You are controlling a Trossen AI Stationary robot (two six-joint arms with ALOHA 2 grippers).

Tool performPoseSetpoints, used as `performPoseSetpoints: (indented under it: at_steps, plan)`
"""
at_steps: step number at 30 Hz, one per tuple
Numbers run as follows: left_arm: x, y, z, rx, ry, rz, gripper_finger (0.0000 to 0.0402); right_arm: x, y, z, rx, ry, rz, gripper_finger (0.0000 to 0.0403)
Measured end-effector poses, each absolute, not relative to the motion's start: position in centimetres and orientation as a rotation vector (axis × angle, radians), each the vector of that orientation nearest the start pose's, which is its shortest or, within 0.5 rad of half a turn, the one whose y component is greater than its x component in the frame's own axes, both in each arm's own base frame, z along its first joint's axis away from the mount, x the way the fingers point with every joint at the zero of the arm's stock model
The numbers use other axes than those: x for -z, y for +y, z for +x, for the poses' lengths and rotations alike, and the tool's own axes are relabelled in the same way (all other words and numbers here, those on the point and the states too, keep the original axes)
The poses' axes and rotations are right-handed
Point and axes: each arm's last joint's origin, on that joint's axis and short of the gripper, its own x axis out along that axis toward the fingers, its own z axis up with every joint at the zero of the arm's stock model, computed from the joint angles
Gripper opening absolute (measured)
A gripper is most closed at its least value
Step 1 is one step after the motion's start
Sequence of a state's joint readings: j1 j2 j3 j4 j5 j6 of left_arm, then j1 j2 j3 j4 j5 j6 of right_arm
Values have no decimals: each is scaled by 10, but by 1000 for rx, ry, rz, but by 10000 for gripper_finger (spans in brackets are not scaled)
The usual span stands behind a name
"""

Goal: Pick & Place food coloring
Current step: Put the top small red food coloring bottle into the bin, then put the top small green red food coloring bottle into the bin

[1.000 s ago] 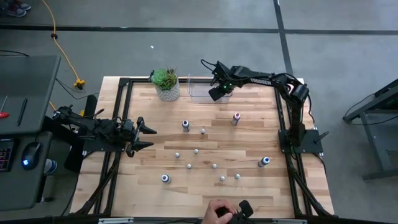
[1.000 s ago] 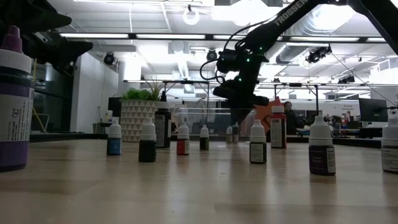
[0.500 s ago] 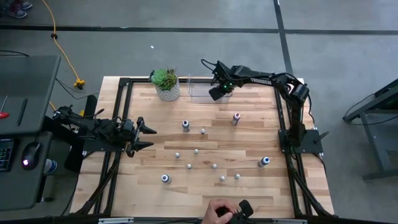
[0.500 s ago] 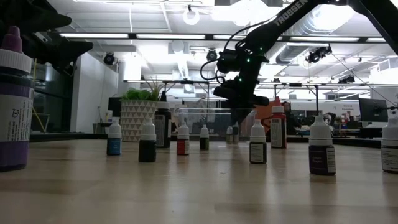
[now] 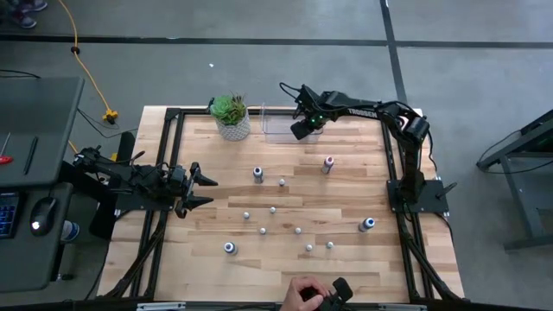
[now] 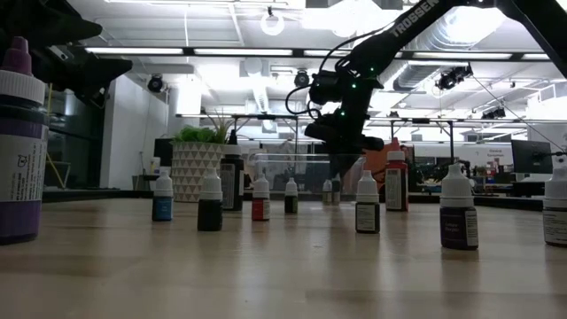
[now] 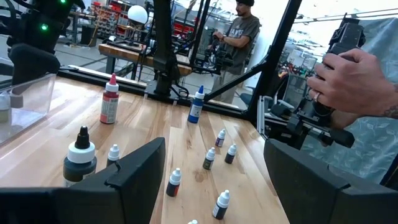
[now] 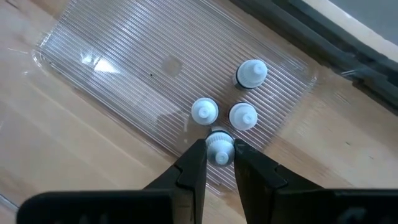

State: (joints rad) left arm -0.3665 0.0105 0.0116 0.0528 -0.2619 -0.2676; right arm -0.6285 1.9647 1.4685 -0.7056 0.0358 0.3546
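- The right gripper (image 8: 220,163) hangs over the clear bin (image 8: 124,68) at the far edge of the table (image 5: 346,186), beside the plant (image 5: 231,115).
- Its two fingers (image 8: 194,167) are clamped on a small bottle (image 8: 219,147), one finger on each side of the white cap.
- That bottle is seen cap-on from above, so its long axis runs up and down, nozzle pointing at the wrist camera.
- Three more bottles (image 8: 243,116) stand upright inside the bin, caps up, clustered near the held one; two are just beside each other, the third a little apart.
- In the high view the right gripper (image 5: 299,129) sits above the bin (image 5: 276,123); in the low view it hangs clear of the tabletop (image 6: 344,142).
- The rest of the food coloring (image 5: 272,210) is scattered over the middle and near part of the table, all standing upright with nozzles up, well apart from one another.
- A red-topped bottle (image 5: 327,162) stands nearest the bin; a blue-topped one stands to the right side, a black-topped one near the centre and a purple-topped one toward the near left.
- The left gripper (image 5: 200,189) waits at the table's left edge, fingers (image 7: 138,169) spread wide apart and holding nothing.
- A person's hand (image 7: 351,78) grips a dark device beyond the table's near edge.
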Motion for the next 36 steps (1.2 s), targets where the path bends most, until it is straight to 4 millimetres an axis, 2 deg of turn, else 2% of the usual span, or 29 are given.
performPoseSetpoints:
  at_steps: [7,19,27,30,36]
  plan:
    - [-172,-28,93,111,-37,-284,271,-193,-236,323,789,1069,655,71]
    - [-172,-28,93,111,-37,-284,271,-193,-236,323,797,1070,650,121]
    - [-172,-28,93,111,-37,-284,271,-194,-237,324,790,1063,639,125]
    - [-172,-28,93,111,-37,-284,271,-203,-239,327,784,1036,629,125]
    - [-172,-28,93,111,-37,-284,271,-241,-244,334,744,1011,552,125]
